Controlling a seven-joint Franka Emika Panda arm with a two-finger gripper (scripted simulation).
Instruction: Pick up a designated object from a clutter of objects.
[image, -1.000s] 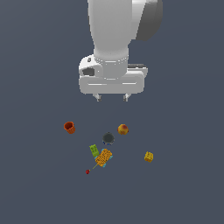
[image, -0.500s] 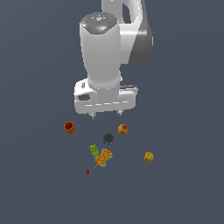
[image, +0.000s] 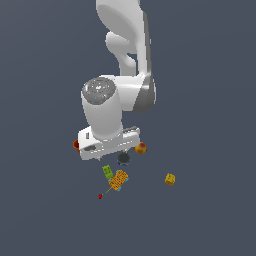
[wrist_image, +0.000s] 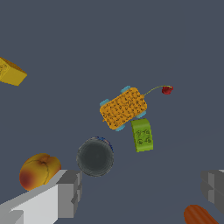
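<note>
The green studded brick (image: 107, 171) lies flat in the clutter, touching the yellow-orange studded block (image: 118, 180). In the wrist view the brick (wrist_image: 142, 135) sits beside that block (wrist_image: 124, 108). My gripper (image: 111, 151) hangs well above the clutter, behind the brick. In the wrist view the gripper (wrist_image: 142, 188) is open and empty, with one finger (wrist_image: 70, 192) near the dark grey round thing (wrist_image: 95, 156) and the other finger (wrist_image: 213, 183) near the orange cup (wrist_image: 199, 214).
The dark grey round thing (image: 123, 159) and the orange-red ball (image: 141, 148) lie under the hand. The orange cup (image: 76, 145) is partly hidden by it. A yellow cube (image: 170, 179) lies apart at the exterior view's right. A tiny red piece (image: 100, 196) lies nearest the front.
The arm has come down toward the clutter and the hand is still high over it, partly covering the orange cup. The objects have not moved.
</note>
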